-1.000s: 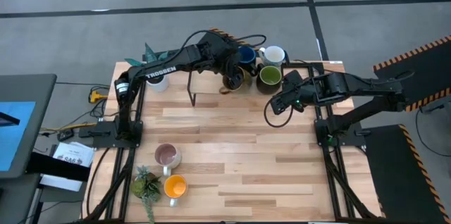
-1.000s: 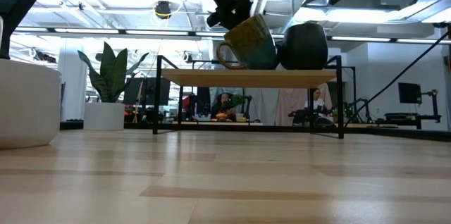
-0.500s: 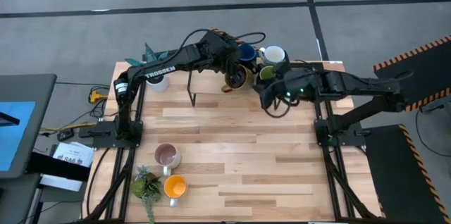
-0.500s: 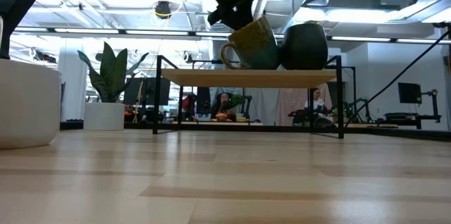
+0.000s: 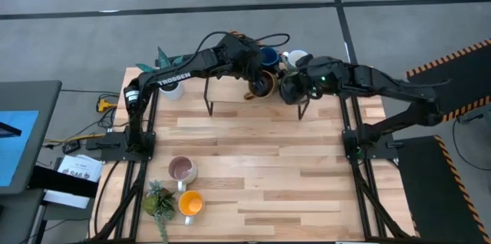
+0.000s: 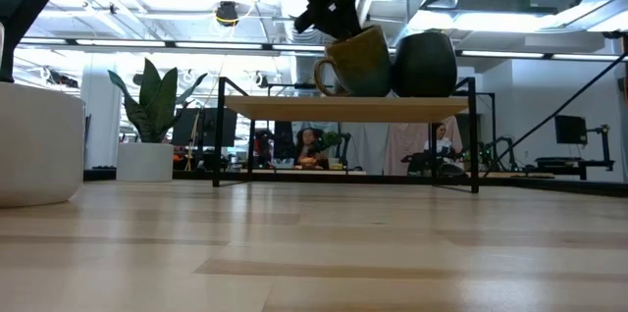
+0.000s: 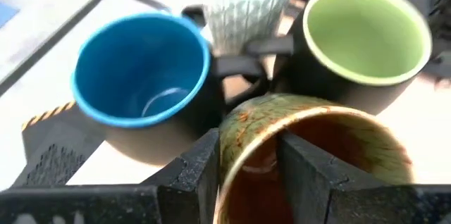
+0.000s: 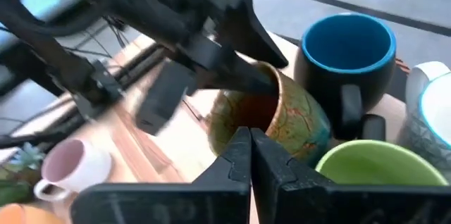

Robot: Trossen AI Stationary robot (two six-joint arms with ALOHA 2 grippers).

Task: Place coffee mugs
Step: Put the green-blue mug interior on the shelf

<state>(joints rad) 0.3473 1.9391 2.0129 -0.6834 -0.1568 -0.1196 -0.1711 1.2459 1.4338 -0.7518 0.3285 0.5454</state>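
Observation:
The brown mug (image 5: 262, 84) is at the near edge of a raised shelf (image 6: 353, 107) at the table's far middle, next to the green mug (image 6: 424, 63), the dark blue mug (image 5: 268, 58) and the white mug (image 5: 298, 60). My left gripper (image 7: 246, 155) is shut on the brown mug. My right gripper (image 8: 251, 146) is shut and hovers just above the green mug (image 8: 366, 169), beside the brown one (image 8: 282, 115). The pale pink mug (image 5: 182, 169) and the orange mug (image 5: 190, 202) stand on the table at the near left. My left gripper holds the brown mug by its wall at the rim (image 7: 236, 129), with one finger (image 7: 306, 171) inside the mug and one (image 7: 201, 171) outside. The fingers come slanting down from above on the table's left. The mug is a little tilted, its base at the shelf top (image 6: 361, 92).
A white pot with a spiky teal plant (image 5: 167, 66) stands at the far left. A small bushy green plant (image 5: 159, 198) is beside the orange mug. The shelf stands on thin dark legs (image 5: 209, 106).
My right gripper has gone toward the table's far edge and left, from beside the shelf to over the green mug. My left gripper has carried the brown mug a little toward the green mug, and the mug stands less tilted than before.

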